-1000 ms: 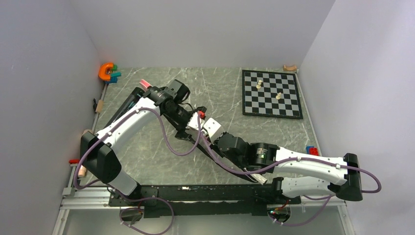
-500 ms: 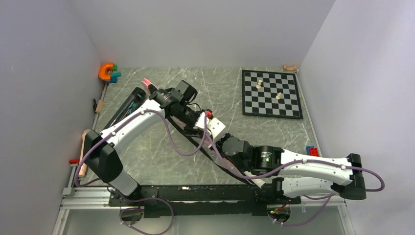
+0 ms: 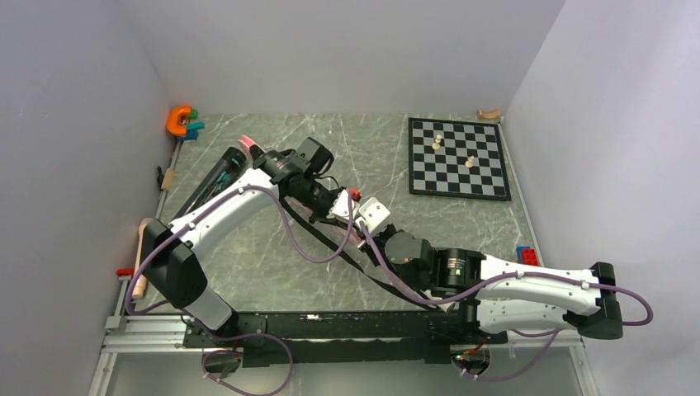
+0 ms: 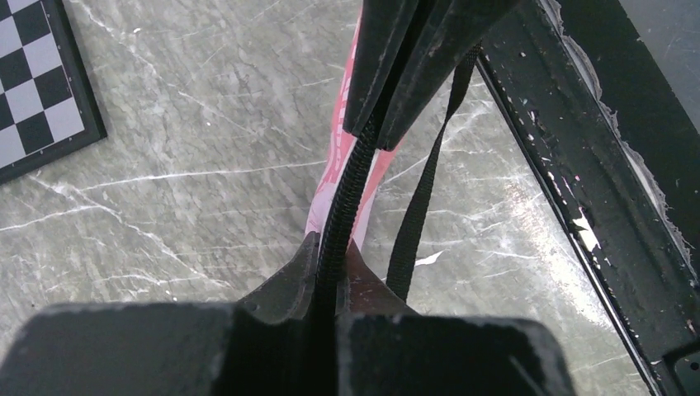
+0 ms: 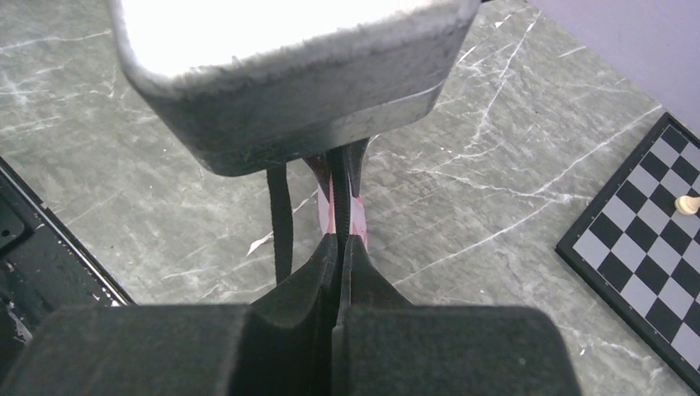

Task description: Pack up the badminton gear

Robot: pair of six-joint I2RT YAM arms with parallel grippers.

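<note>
The pink racket bag (image 4: 319, 202) hangs between my two grippers, held up off the marble table by its black zipper edge. My left gripper (image 4: 333, 243) is shut on that zipper edge. Just beyond it, my right gripper (image 5: 340, 239) is shut on the same edge, its fingers (image 4: 396, 115) facing the left ones. The bag's black strap (image 4: 417, 214) dangles beside them and trails across the table (image 3: 342, 254) in the top view. There the grippers meet mid-table, left (image 3: 340, 213) and right (image 3: 361, 233). A long black tube (image 3: 213, 177) lies at the far left, partly under the left arm.
A chessboard (image 3: 459, 158) with pale pieces lies at the back right. An orange and teal toy (image 3: 180, 120) sits in the back left corner. Small red and blue bricks (image 3: 526, 252) are by the right wall. The black base rail (image 4: 569, 165) runs along the near edge.
My left gripper has swung right to meet the right gripper and shut on the bag's zipper edge. The right arm has drifted slightly right and nearer, still shut on the bag.
</note>
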